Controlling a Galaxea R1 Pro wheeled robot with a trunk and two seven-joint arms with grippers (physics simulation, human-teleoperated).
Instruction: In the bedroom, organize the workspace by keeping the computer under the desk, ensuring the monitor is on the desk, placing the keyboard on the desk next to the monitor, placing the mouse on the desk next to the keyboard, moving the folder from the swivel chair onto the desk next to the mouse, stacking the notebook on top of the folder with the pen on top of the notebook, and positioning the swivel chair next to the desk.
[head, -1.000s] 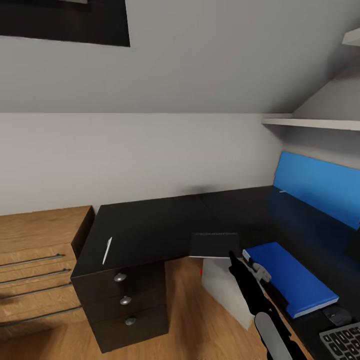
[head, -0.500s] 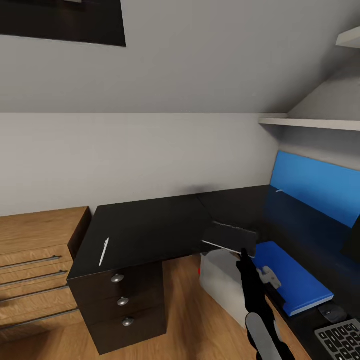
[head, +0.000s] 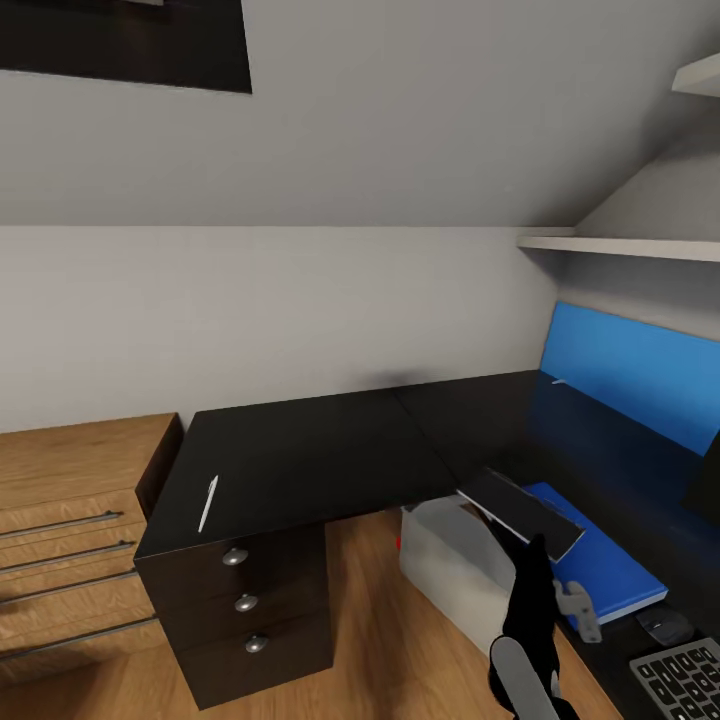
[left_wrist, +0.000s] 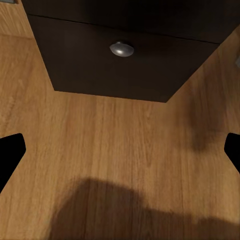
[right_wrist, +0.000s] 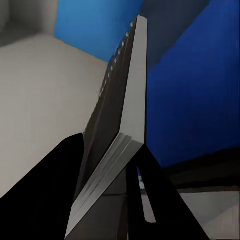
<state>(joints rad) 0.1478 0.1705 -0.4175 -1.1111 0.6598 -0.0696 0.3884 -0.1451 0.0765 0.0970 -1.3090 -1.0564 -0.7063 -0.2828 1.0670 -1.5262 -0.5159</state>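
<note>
Right tool (right_wrist: 107, 165) pinches the notebook (head: 520, 512) by its near edge, holding it tilted in the air over the folder's (head: 605, 570) left end on the right of the tabletop (head: 300, 460). Pen (head: 209, 503) lies near the tabletop's left edge, well apart. Left tool (left_wrist: 120, 150) is spread wide over the floor (left_wrist: 115, 145) in front of the drawers (left_wrist: 120, 60).
</note>
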